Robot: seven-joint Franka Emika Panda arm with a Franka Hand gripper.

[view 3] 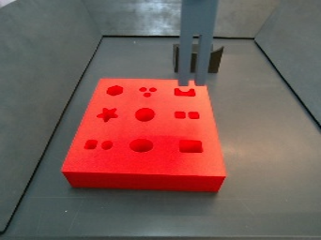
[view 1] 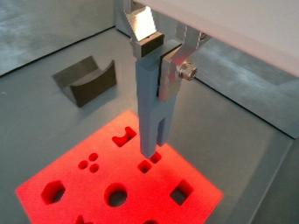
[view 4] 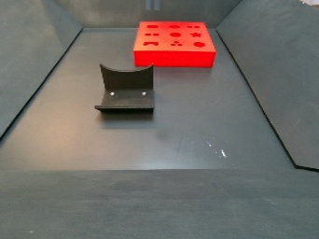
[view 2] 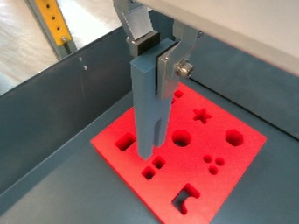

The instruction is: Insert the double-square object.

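Observation:
My gripper (view 1: 158, 66) is shut on the upper end of the double-square object (view 1: 152, 109), a slim grey-blue bar held upright with its two prongs pointing down. Both wrist views show this; in the other one the gripper (view 2: 158, 63) grips the bar (view 2: 149, 105) the same way. The prong tips hang a short way above the red board (view 2: 122, 144), close to its pair of small square holes (view 2: 153, 167). In a side view the bar (view 3: 194, 37) hangs over the far part of the board (view 3: 145, 150); the gripper itself is above the picture there.
A squat dark grey block with a curved notch (view 1: 87, 80) stands on the grey floor beyond the board; it also shows in both side views (view 4: 125, 89) (view 3: 216, 58). The board (view 4: 174, 45) has several other shaped holes. Grey walls ring the floor.

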